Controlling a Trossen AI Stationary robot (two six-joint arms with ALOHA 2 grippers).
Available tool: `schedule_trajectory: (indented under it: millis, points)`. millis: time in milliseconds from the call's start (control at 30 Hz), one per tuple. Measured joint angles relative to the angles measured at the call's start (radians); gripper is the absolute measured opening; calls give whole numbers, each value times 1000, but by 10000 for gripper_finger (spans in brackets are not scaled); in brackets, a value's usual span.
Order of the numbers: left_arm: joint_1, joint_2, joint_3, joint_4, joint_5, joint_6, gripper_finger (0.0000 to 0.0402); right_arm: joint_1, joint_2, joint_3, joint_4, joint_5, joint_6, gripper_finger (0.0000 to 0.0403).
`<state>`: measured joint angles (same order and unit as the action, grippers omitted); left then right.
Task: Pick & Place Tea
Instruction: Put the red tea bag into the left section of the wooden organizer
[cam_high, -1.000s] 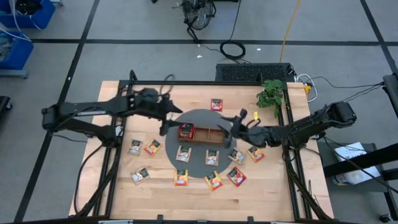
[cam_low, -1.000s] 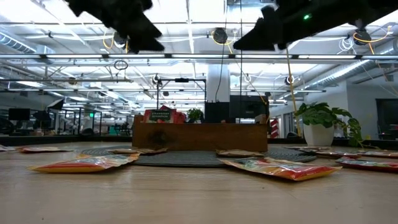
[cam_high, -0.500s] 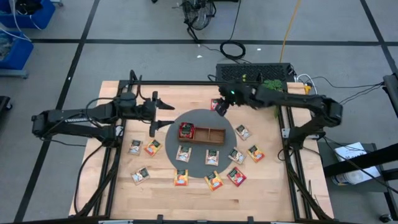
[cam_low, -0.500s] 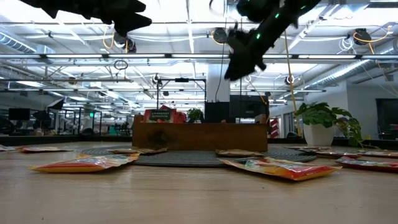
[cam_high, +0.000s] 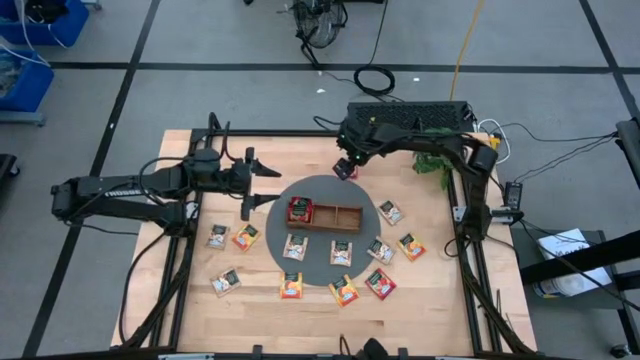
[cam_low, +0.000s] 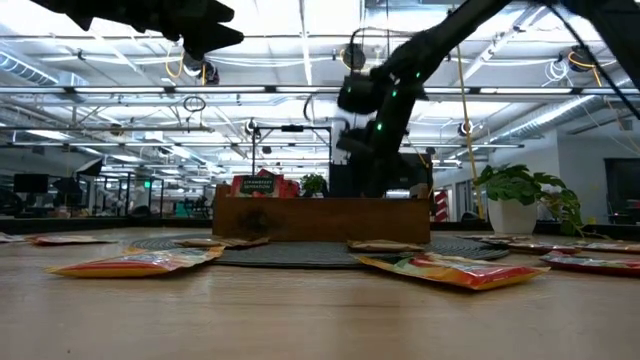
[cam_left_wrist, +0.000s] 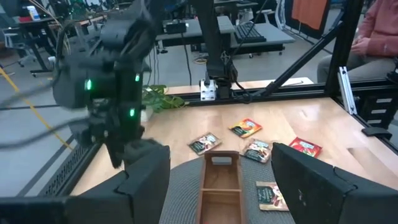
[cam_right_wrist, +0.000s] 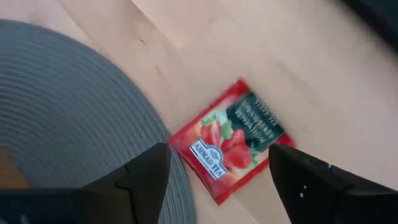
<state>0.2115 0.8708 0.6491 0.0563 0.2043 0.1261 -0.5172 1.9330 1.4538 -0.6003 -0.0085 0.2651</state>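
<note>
A red tea packet (cam_right_wrist: 233, 140) lies flat on the wood just off the far rim of the round grey mat (cam_high: 300, 265). My right gripper (cam_high: 345, 166) hangs over it, pointing steeply down and open. One finger (cam_right_wrist: 146, 177) stands on each side of the packet without touching it. The brown wooden tray (cam_high: 335, 215) sits on the mat with a red packet (cam_high: 299, 209) in its left compartment. My left gripper (cam_high: 257, 188) waits open and nearly level, left of the mat. Several more tea packets (cam_high: 292, 247) lie on the mat's near part and around it.
A small potted plant (cam_high: 435, 152) stands at the table's far right corner, close to my right arm. Loose packets lie to the right of the tray (cam_high: 390, 212) and near the left edge (cam_high: 218, 236). A black frame (cam_high: 300, 134) borders the table.
My right gripper has swung from beside the tray's right end toward the table's far edge, tipped from nearly level to steeply down, and now hangs over the red packet by the mat's far rim. My left gripper has drawn back a little toward the table's left edge.
</note>
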Motion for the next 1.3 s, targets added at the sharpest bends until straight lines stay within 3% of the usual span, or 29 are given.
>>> schedule_trajectory:
  millis: [567, 800, 967, 1300]
  points:
    - [0, 0, 0, 0, -1, 0, 274, -7, 146, 14, -20, -42, 81, 258]
    - [0, 0, 0, 0, -1, 0, 274, 1, 192, 12, -105, -40, 82, 243]
    - [0, 0, 0, 0, -1, 0, 274, 2, 188, 11, -129, -21, 67, 190]
    - [0, 0, 0, 0, -1, 0, 274, 5, 189, 9, -133, -27, 9, 23]
